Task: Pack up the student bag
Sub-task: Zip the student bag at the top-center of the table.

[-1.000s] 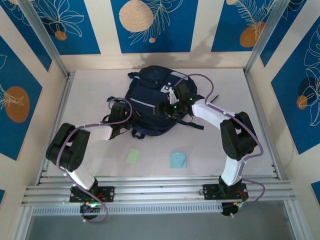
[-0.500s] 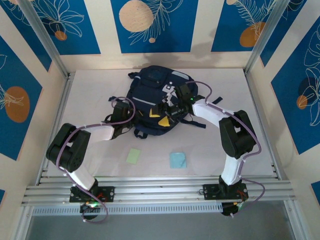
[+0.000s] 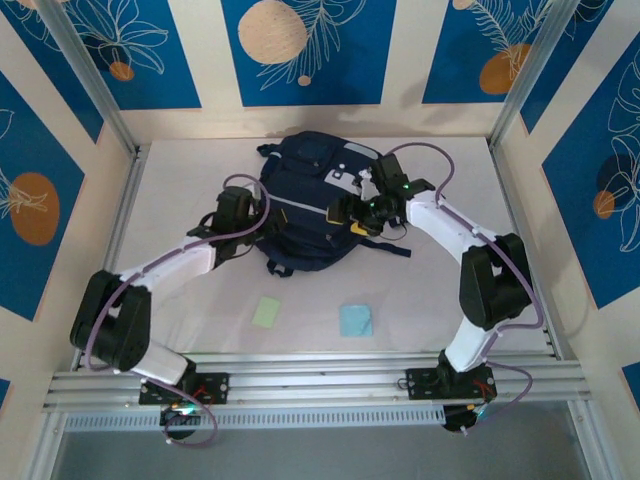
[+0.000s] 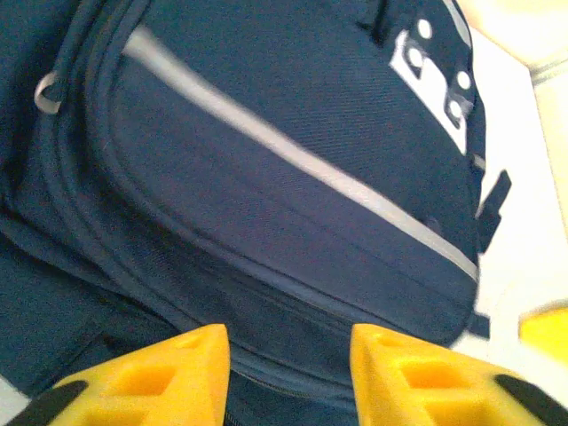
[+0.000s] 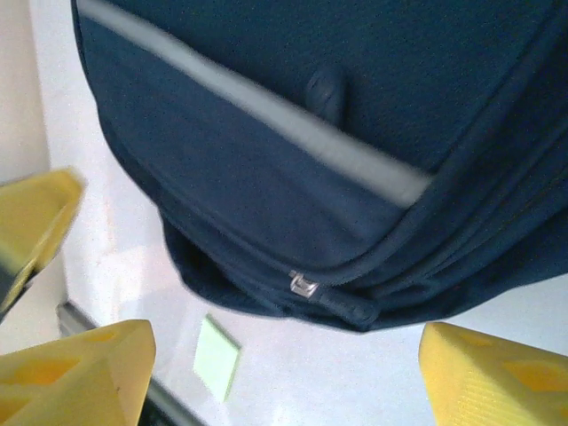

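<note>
**A:** The student bag (image 3: 305, 200) lies flat with its front panel up, centre to upper centre of the top view. It looks closed all round. The zip pull (image 5: 304, 285) sits on the rounded rim, low in the right wrist view. My reading is that the step in hand is opening that zip.

**B:** How to do it cleanly?

**A:** The right gripper (image 3: 354, 221) is at the bag's right flank, fingers spread wide with nothing between them. It should drop to the pull, pinch the tab squarely, and draw along the curve of the seam, not across it. The left gripper (image 4: 288, 364) is also spread and empty over the left flank. It would do best pinning the fabric so the bag does not slide with the pull.

**B:** Orientation?

**A:** The long axis runs top to bottom in the top view, with the upper end leaning slightly right. The rounded, zipped end points toward the lower frame and the arm bases. The white-grey patch (image 3: 338, 176) sits toward the upper right.

**B:** Further out?

**A:** A green card (image 3: 267, 312) and a blue card (image 3: 356, 320) lie on the table (image 3: 310, 300) below the bag, apart from it. They are likely the contents to pack.
</note>
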